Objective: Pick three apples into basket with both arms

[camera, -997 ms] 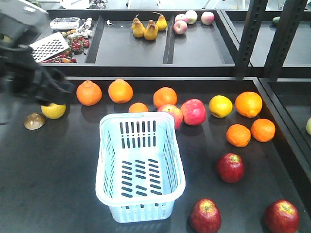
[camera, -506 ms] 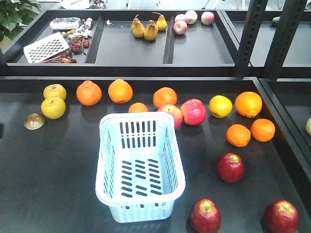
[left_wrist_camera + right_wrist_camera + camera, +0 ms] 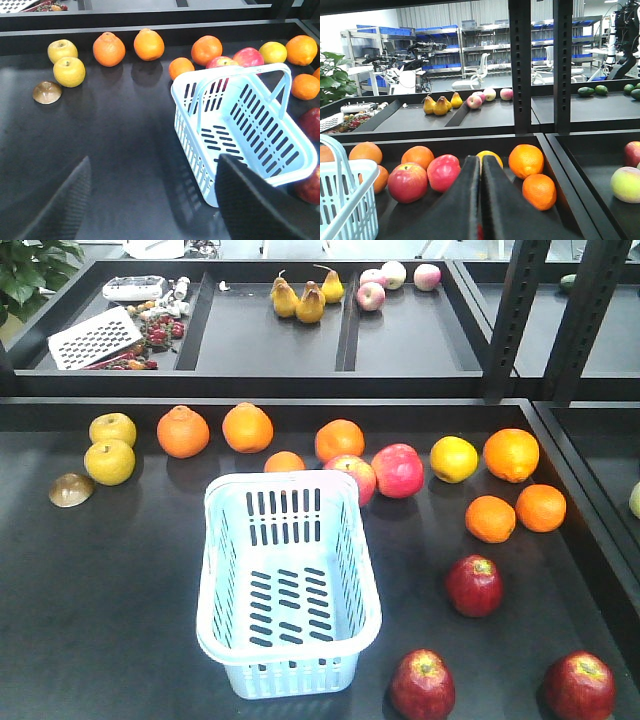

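Left gripper (image 3: 152, 165): the two black fingers (image 3: 62, 202) enter from the bottom corners of the left wrist view and are spread wide apart. They hold nothing; the dark table (image 3: 115, 150) and the near end of the basket show between them.

Right gripper (image 3: 480, 161): the jaws are pressed together with no visible gap and grip nothing. The closed tips point toward the row of fruit.

Nearest the front edge of the table lie the near-centre apple (image 3: 422, 683) and the near-right apple (image 3: 580, 685), well apart from each other. The mid-right apple (image 3: 474, 585) lies a little farther back, between them in line. All three dark red apples rest on the table to the right of the basket (image 3: 290, 677) and outside it.

The basket stands upright at the table centre with its slotted floor fully exposed. In the left wrist view its hoop handle (image 3: 240, 75) is raised.

Just behind the far right corner of the basket, two brighter pink-red apples (image 3: 398, 470) sit side by side. Oranges (image 3: 247, 427) and a yellow citrus (image 3: 454, 458) spread across the same zone. At far left are two yellow-green fruits (image 3: 110, 462) and a brown domed object (image 3: 71, 490).

The rear shelf holds pears (image 3: 300, 300), pale blushed apples (image 3: 395, 278) and a white grater (image 3: 95, 337).
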Available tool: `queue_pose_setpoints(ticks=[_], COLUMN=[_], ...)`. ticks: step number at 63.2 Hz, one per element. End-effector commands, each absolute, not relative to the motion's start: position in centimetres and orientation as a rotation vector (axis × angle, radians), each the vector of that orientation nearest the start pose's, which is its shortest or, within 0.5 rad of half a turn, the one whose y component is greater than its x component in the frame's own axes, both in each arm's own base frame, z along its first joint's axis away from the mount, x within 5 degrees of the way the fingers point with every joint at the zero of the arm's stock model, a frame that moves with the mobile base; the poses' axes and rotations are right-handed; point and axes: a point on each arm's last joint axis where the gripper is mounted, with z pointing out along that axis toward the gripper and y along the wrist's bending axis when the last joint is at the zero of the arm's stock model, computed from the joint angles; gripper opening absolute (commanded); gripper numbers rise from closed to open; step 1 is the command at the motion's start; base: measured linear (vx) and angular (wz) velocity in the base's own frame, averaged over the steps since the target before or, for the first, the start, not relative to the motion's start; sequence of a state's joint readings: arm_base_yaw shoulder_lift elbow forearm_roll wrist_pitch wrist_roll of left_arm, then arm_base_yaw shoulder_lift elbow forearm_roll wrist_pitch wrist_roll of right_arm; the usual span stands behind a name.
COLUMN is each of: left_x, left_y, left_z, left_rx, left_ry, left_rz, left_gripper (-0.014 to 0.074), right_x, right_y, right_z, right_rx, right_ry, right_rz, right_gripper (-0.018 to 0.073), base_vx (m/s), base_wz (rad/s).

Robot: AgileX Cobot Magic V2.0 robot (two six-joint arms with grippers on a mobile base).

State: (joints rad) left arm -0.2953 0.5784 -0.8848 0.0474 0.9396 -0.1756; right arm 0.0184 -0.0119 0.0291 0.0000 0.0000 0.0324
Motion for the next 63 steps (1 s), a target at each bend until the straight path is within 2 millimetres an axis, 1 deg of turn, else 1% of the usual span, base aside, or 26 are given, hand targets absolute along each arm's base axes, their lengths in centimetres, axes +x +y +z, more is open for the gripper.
queue_pose_setpoints(ticks=[1, 35, 49, 56, 63], left_x=[8.5, 8.5, 8.5, 8.5, 8.5], left_y=[-2.2, -2.2, -2.2, -2.2, -2.2], left_z=[38.9, 38.9, 38.9, 38.9, 38.9], left_rx=[0.12, 0.12, 0.12, 0.12, 0.12], left_ry=[2.045, 2.045, 2.045, 2.045, 2.045], left_rz=[-0.242, -0.242, -0.242, -0.242, -0.242], left_gripper=[0.0502, 0.0502, 0.0502, 0.0502, 0.0502], right_x=[5.5, 5.5, 5.2, 5.0, 4.9], right_y=[0.1, 0.1, 0.1, 0.1, 0.1], right_z=[20.7, 20.8, 22.4, 23.6, 25.2], right_rx=[0.011, 0.013, 0.014, 0.014, 0.015], right_ry=[1.428, 1.413, 1.273, 1.291, 1.373], right_rz=[0.031, 0.034, 0.038, 0.038, 0.037], right_gripper=[-0.0008, -0.0008, -0.0008, -0.0008, -0.0008], base_vx=[0.0, 0.0, 0.0, 0.0, 0.0], base_wz=[0.0, 0.0, 0.0, 0.0, 0.0])
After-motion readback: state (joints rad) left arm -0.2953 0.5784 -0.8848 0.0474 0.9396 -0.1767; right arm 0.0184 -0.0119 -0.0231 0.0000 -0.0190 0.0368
